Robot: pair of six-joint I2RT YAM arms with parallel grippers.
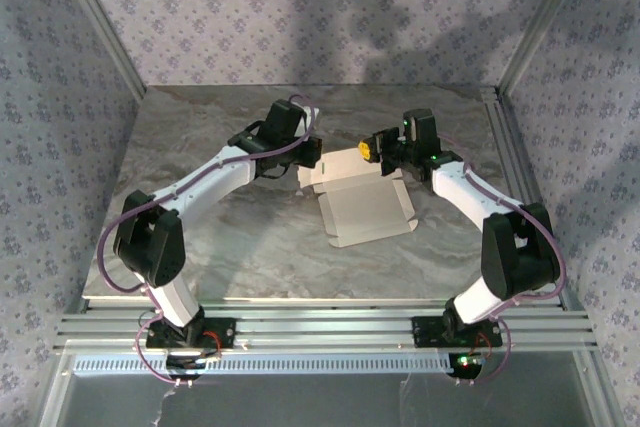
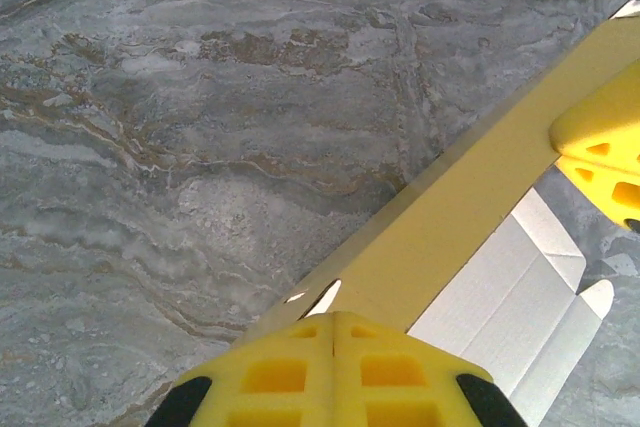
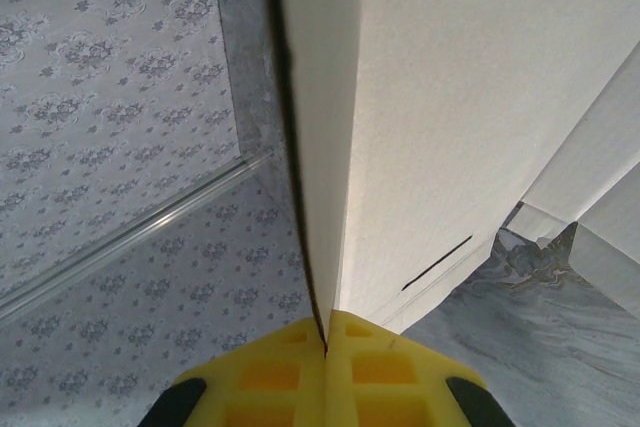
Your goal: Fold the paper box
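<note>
Overhead, find the paper box (image 1: pixel 365 205) white side up amid the counter (image 1: pixel 200 127), far flap raised between left tool (image 1: pixel 316 154) and right tool (image 1: pixel 370 150). At the wrists, see both clamped tight on that flap's edge: yellow face by the left camera, white by the right. Bare counter on all sides.

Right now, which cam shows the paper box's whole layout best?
Top external: the whole paper box, outline and flaps, on the table. Left wrist gives a yellow strip and white flaps; right wrist a close white panel with one slot.
</note>
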